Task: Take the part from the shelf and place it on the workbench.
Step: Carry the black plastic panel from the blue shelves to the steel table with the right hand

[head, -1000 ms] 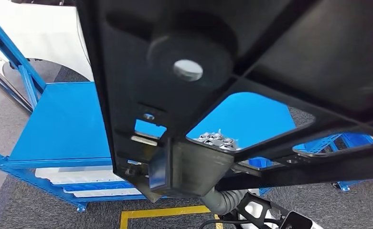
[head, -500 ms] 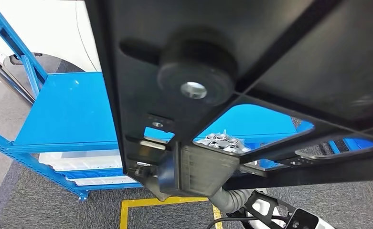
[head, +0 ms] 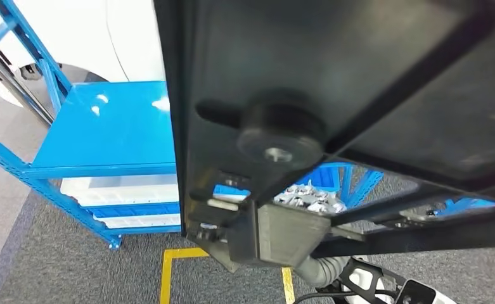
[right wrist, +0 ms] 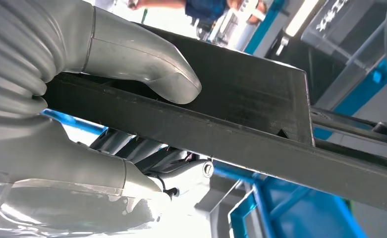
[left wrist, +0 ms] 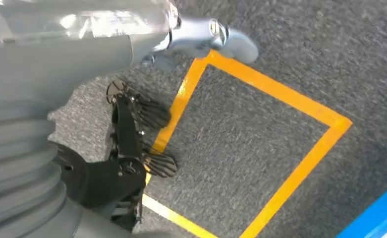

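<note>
While one large black part (head: pixel 333 95) fills the upper right and centre of the head view, tilted close to the camera, one blue shelf (head: pixel 105 136) stands at the left of the frame on grey carpet. The part carries one round black boss (head: pixel 281 132) with a pale centre, and cut-out openings through which blue framing and a cluster of silver metal pieces (head: pixel 311 197) show. The right hand (right wrist: pixel 127 119) grips the part's edge: in the right wrist view the grey thumb (right wrist: pixel 146 62) lies on one face and the fingers curl against the other, near the upper left of that frame. The left hand (left wrist: pixel 137 134) hangs over the carpet in the left wrist view, its dark fingers apart and holding nothing. One yellow taped rectangle (left wrist: pixel 280 104) marks the floor there. The part blocks most of the scene beyond it and is cut off at the top and right edges. A person in the right wrist view's top centre is too blurred to make out.
</note>
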